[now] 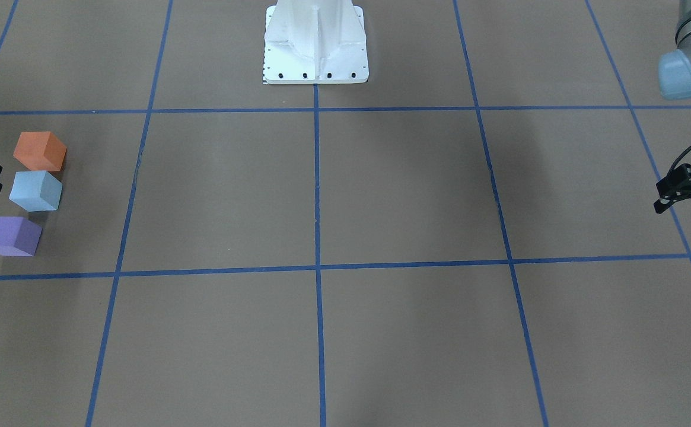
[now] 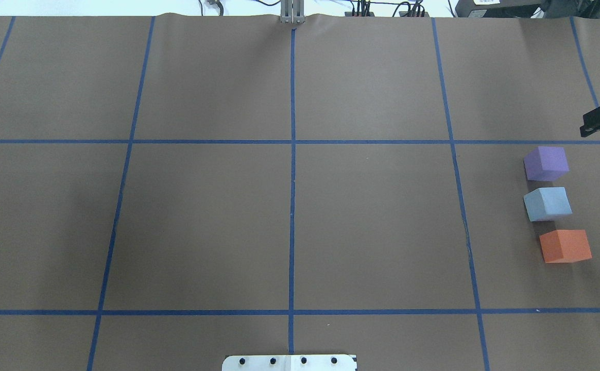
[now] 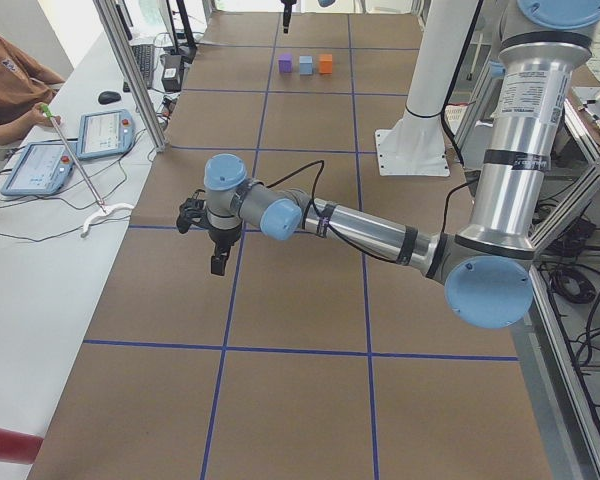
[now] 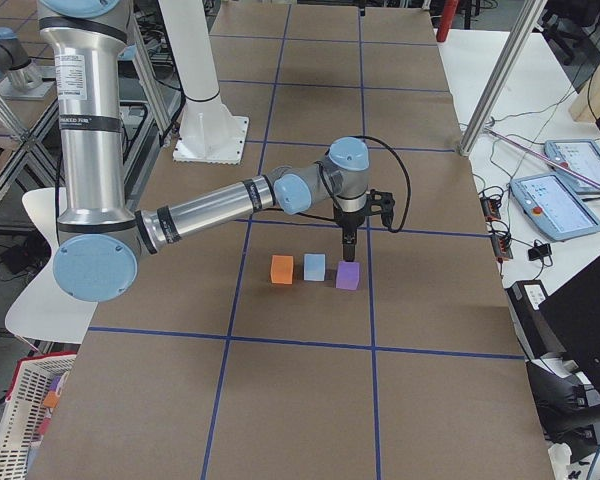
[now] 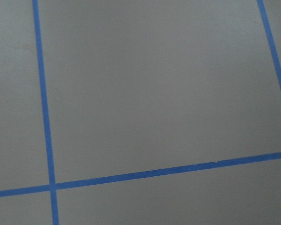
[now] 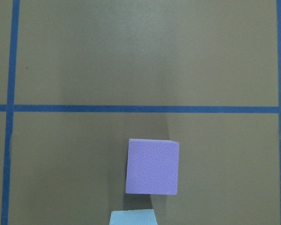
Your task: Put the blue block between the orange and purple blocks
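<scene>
Table (image 2: 202, 216): brown, crossed by a blue tape grid.
Left gripper (image 3: 218, 262): centre-left of the left side view, pointing down over bare table; open.
Right gripper (image 4: 349, 248): pointing down near the purple block; open too.
Blue block (image 2: 547, 203): right edge of the overhead frame, flat on the table, a cube with no long axis, turned slightly off the grid lines.
Row: purple block (image 2: 546, 163) above, orange block (image 2: 565, 246) below, blue between, narrow gaps on both sides.

A middle block (image 2: 547, 203) stands between a nearer block (image 2: 565, 246) and a farther block (image 2: 546, 163).
</scene>
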{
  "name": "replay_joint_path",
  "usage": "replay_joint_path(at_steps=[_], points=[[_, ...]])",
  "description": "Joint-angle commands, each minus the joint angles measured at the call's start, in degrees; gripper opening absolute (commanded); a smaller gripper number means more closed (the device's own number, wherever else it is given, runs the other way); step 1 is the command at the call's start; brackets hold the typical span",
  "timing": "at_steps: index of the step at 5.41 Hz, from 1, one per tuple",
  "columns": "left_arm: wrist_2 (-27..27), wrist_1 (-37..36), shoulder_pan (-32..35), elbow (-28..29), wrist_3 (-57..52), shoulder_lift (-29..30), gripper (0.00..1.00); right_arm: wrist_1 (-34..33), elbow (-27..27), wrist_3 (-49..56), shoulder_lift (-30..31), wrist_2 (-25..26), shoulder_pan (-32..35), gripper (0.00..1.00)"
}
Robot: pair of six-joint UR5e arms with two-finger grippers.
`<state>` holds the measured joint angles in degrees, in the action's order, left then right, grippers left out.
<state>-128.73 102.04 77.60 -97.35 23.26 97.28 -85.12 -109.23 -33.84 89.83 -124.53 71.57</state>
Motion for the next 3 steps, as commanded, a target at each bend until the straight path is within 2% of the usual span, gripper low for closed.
replay_joint_path(at_steps=[1,2,3], points=[[-0.03,4.45,1.85,3.71,1.53,-1.65,1.00,0.04,-0.28,-0.44,1.05,-0.27,2.61,1.00],[-0.12,7.97,1.94,4.62,1.61,-2.52,1.00,-0.05,0.33,0.34,2.53,-0.53,3.57,1.00],[-0.46,7.22,3.24,4.63,1.53,-3.23,1.00,-0.14,1.12,2.61,2.89,-4.36,7.23,1.00]])
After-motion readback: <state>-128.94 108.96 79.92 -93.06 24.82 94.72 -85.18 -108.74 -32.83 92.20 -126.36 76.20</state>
